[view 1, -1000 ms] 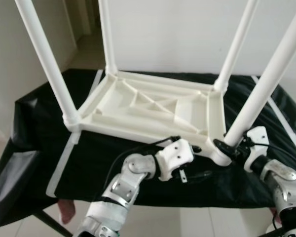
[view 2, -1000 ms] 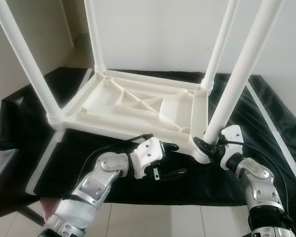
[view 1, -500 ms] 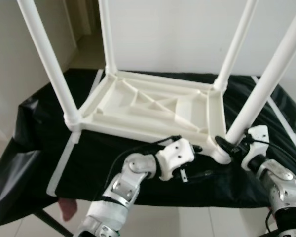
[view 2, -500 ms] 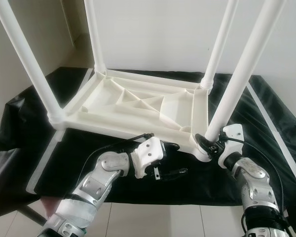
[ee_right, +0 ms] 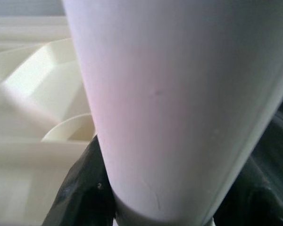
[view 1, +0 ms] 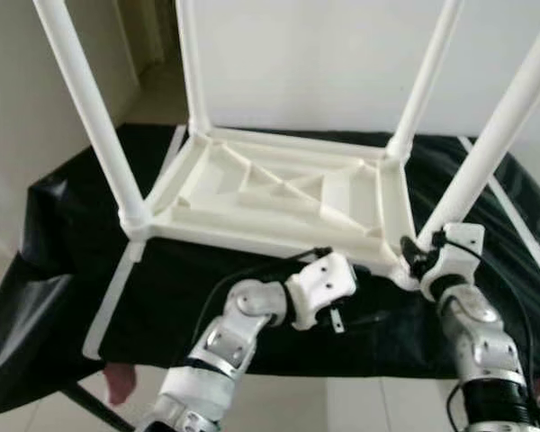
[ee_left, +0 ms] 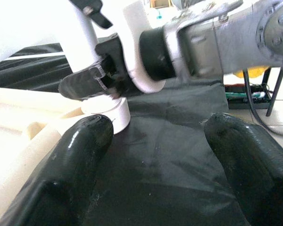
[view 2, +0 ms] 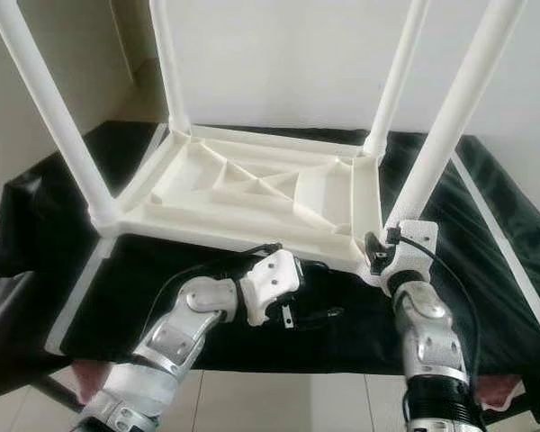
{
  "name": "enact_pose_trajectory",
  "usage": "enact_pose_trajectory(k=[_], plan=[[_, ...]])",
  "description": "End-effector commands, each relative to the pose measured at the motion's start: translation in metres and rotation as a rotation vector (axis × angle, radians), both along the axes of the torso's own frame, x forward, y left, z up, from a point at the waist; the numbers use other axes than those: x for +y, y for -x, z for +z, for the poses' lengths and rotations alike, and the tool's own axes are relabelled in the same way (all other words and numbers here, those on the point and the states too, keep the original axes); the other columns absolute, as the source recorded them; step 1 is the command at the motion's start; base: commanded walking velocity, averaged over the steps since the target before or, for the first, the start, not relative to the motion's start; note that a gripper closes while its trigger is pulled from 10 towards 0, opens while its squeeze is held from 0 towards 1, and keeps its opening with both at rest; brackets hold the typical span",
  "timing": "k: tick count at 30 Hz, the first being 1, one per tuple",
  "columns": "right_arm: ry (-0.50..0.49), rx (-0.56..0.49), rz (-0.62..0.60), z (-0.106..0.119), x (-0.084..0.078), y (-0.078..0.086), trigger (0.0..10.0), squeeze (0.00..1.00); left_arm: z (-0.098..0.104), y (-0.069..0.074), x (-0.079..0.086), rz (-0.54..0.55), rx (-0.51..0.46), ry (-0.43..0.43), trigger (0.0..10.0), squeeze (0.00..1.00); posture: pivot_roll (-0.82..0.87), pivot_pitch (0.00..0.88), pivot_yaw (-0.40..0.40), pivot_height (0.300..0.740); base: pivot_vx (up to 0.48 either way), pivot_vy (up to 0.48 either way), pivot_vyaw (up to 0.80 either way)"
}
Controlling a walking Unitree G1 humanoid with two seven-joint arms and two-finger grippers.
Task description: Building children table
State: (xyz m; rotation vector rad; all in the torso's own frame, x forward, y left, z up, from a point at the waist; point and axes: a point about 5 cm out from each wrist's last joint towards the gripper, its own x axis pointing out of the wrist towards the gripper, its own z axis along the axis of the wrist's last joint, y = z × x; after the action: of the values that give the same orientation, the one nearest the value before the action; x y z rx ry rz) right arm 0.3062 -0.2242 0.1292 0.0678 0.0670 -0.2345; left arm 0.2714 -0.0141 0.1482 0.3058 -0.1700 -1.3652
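Note:
A white plastic children's table (view 1: 279,193) lies upside down on a black cloth (view 1: 63,234), its four white legs pointing up. My right gripper (view 1: 412,254) is shut on the near right leg (view 1: 495,144) just above its socket at the table's corner. In the right wrist view that leg (ee_right: 179,94) stands between the black fingers (ee_right: 80,188). My left gripper (view 1: 369,294) hovers open over the cloth by the table's front edge, pointing toward that corner. The left wrist view looks past its fingers (ee_left: 75,165) at the right gripper (ee_left: 92,82) on the leg.
White tape strips (view 1: 112,292) run across the cloth near its left and right sides. The cloth hangs over the front edge, close below my arms. A white wall stands behind, with a doorway at the back left. Something pink (view 1: 117,382) shows on the floor below.
My right forearm has swung inward to the left and stands steeper, with the gripper still on the near right leg. The left arm has hardly moved.

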Motion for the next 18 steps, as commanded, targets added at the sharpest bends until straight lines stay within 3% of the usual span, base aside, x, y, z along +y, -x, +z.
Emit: enact_pose_trajectory(k=[1, 4, 8, 18], plan=[[-0.056, 0.039, -0.171, -0.007, 0.003, 0.001, 10.0, 0.0, 0.0, -0.003, 0.0, 0.095, -0.002, 0.025, 10.0, 0.0, -0.05, 0.0, -0.022, 0.74, 0.0, 0.0, 0.0], [-0.08, 0.036, -0.276, -0.006, 0.008, 0.001, 10.0, 0.0, 0.0, -0.003, 0.0, 0.098, -0.003, 0.026, 10.0, 0.0, -0.05, 0.0, -0.025, 0.74, 0.0, 0.0, 0.0], [-0.111, 0.023, -0.325, -0.004, 0.013, -0.003, 10.0, 0.0, -0.001, -0.003, 0.001, 0.1, -0.002, 0.026, 10.0, 0.0, -0.05, 0.0, -0.025, 0.74, 0.0, 0.0, 0.0], [-0.098, -0.035, -0.32, 0.006, 0.014, -0.002, 10.0, 0.0, -0.001, -0.004, 0.004, 0.112, -0.002, 0.021, 10.0, 0.0, -0.03, 0.0, -0.03, 0.74, 0.0, 0.0, 0.0]])
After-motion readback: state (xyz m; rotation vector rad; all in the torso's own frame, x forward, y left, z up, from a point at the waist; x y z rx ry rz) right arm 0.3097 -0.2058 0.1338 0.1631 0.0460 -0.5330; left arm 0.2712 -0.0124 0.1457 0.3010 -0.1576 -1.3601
